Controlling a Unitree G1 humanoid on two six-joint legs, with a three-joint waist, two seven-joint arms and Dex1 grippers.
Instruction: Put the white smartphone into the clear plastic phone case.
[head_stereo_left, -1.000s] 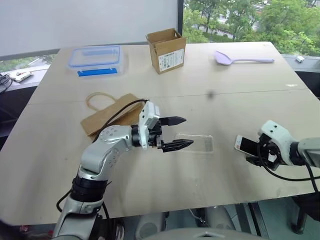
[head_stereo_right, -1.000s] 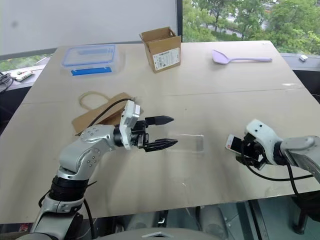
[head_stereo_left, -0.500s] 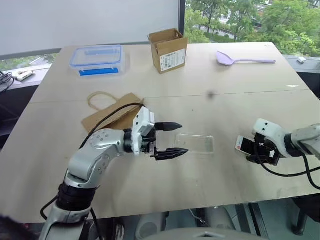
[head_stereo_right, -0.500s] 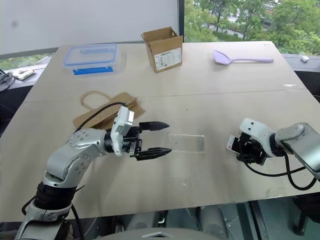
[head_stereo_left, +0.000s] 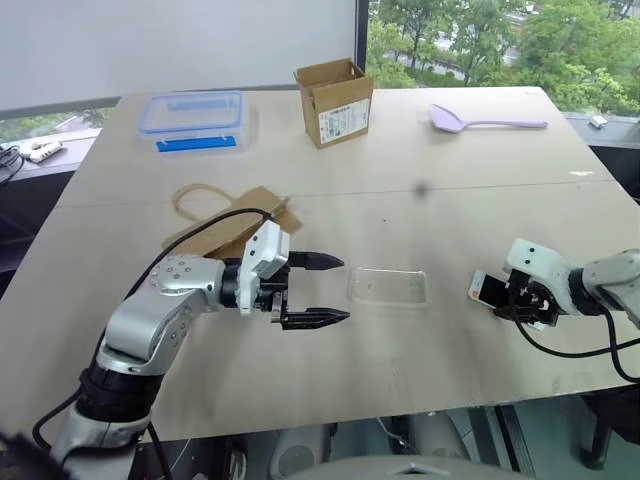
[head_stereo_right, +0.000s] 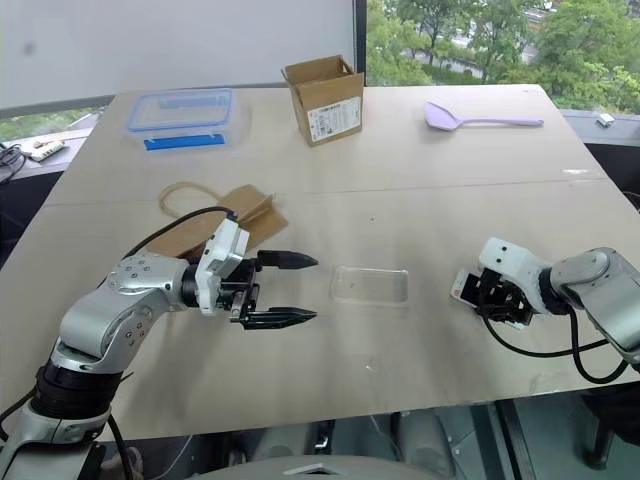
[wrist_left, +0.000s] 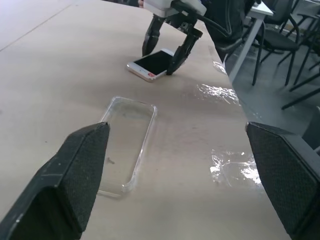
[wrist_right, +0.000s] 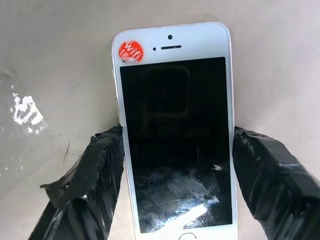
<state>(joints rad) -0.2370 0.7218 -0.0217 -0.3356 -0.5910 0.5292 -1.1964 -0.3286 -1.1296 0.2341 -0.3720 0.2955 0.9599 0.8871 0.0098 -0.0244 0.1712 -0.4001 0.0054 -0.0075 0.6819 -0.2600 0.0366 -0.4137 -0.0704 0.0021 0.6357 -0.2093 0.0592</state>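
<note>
Jaws of my right gripper (wrist_right: 172, 185) straddle the white smartphone (wrist_right: 175, 135), pads at its long edges — touching, by my read, though I can't confirm a clamp. It lies flat, screen up, on the table (head_stereo_left: 450, 180). Stiff, slick glass; long edges are the grip. Left gripper (head_stereo_left: 325, 290) gapes empty just beside the clear plastic phone case (head_stereo_left: 388, 286) — light, flexible, skids easily.

Cardboard box (head_stereo_left: 335, 100), lilac spoon (head_stereo_left: 484, 119), perhaps plastic.
</note>
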